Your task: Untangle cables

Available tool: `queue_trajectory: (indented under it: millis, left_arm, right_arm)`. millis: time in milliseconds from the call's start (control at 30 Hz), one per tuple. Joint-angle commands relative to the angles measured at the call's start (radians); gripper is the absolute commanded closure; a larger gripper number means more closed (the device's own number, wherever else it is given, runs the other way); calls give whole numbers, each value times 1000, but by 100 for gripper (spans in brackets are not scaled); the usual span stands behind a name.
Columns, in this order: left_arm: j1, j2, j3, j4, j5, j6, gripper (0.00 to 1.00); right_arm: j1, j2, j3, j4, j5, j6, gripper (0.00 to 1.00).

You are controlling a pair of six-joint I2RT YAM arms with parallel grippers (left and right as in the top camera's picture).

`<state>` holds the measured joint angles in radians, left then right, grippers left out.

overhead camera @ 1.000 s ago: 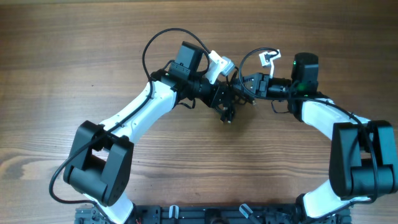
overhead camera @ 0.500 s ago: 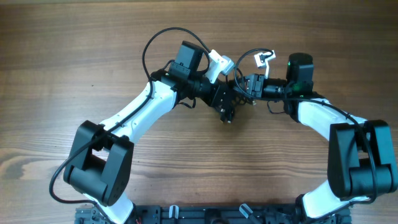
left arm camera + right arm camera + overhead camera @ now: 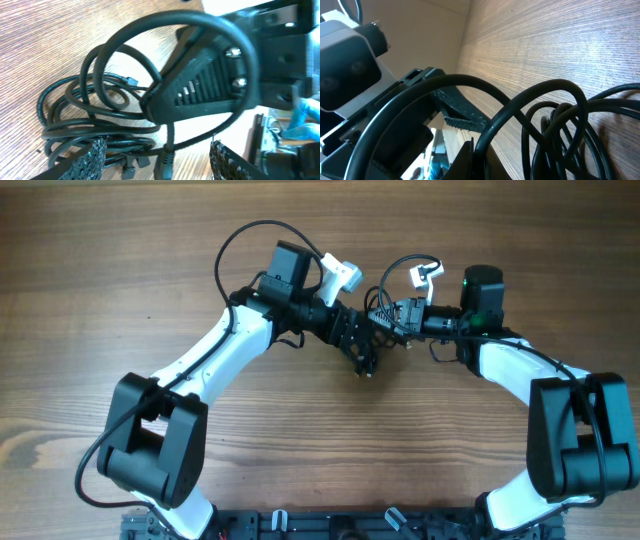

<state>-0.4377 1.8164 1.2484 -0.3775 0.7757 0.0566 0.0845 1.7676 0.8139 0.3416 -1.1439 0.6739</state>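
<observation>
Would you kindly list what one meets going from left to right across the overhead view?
Left arm, left pincer, right pincer, right arm; the cables overlap both pincers, so I leave them out.

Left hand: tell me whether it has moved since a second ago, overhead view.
Yes. The left hand has shifted toward the picture's left and slightly up, judged against the wood grain of the table.
</observation>
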Motion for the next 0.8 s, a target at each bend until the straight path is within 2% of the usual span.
queue_trajectory:
  millis: [0, 167, 233, 367, 433, 467, 600, 767]
  left_arm:
    - [4, -51, -6, 50, 68, -185, 35]
    - [4, -51, -6, 139, 42, -489, 46]
    - [4, -51, -6, 190, 42, -583, 46]
    - [4, -51, -6, 287, 37, -755, 42]
    - [2, -51, -6, 304, -6, -833, 35]
    - [1, -51, -6, 303, -42, -875, 35]
    - [-5, -51, -6, 283, -138, -932, 36]
    - [-10, -49, -6, 268, -141, -961, 38]
  right_arm:
    - [4, 19, 10, 25, -5, 30, 96]
    - [4, 19, 10, 20, -47, -51, 96]
    - [4, 19, 10, 13, -55, -64, 96]
    - [5, 19, 10, 8, -59, -72, 96]
    - [10, 19, 10, 9, -62, -80, 96]
    - [16, 19, 10, 9, -62, -86, 96]
    - [35, 19, 10, 9, -60, -99, 96]
    - [37, 19, 10, 9, -59, -98, 96]
